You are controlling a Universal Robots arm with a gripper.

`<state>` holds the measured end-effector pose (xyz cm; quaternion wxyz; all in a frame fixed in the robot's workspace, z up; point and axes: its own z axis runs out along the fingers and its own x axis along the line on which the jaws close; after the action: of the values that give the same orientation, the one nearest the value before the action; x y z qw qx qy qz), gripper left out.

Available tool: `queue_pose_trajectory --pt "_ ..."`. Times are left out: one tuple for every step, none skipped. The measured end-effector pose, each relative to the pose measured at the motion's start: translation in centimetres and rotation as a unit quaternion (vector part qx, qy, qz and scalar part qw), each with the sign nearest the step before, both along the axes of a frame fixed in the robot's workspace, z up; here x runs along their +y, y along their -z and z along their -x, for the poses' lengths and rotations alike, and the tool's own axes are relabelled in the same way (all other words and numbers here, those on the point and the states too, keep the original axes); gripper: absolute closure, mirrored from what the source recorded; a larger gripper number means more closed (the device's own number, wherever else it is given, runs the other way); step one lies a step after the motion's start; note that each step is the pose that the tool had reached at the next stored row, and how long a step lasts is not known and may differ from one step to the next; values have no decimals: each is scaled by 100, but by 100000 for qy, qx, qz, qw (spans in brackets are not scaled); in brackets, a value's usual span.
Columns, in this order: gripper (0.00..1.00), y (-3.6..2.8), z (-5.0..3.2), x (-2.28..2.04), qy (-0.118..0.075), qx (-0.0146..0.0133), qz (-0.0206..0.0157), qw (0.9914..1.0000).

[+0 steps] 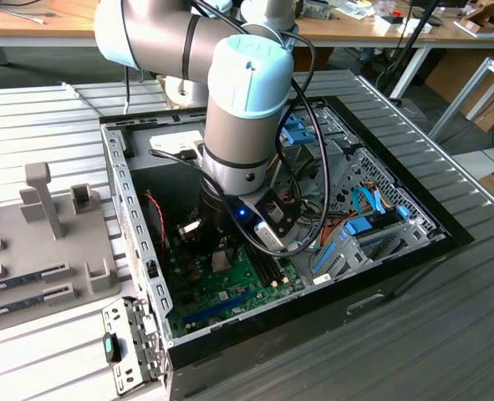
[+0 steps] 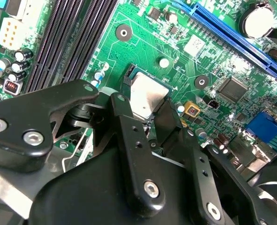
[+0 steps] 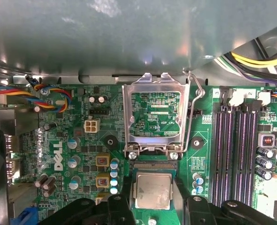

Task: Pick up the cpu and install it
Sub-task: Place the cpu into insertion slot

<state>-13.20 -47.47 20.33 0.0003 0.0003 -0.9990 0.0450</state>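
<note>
In the exterior view the arm hides your claw (image 1: 221,251) inside the open computer case (image 1: 397,242). In both wrist views the cpu (image 3: 153,191) lies flat over the socket area of the motherboard (image 3: 82,140), between the black fingers (image 2: 129,136), which pinch its opposite edges. The hinged socket frame (image 3: 154,117) stands open just beyond it.

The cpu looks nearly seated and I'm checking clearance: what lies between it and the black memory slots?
In the first wrist view, bare green motherboard with a round mounting hole and small blue capacitors lies between the cpu and the memory slots.
</note>
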Motion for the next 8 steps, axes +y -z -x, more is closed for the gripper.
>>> queue_pose_trajectory --pt "53 0 0 -4 3 3 5 100000" --pt "53 1 0 -4 8 -3 -5 100000" --pt "53 1 -1 -5 5 -4 -6 100000" --pt "53 1 -1 -6 3 -1 -11 100000" --pt "53 1 -1 -6 4 -1 -11 100000" --pt "53 2 -1 -6 4 -3 -13 100000" --pt "53 2 -1 -6 3 -1 -11 100000" --pt "53 2 -1 -7 3 -1 -12 100000"
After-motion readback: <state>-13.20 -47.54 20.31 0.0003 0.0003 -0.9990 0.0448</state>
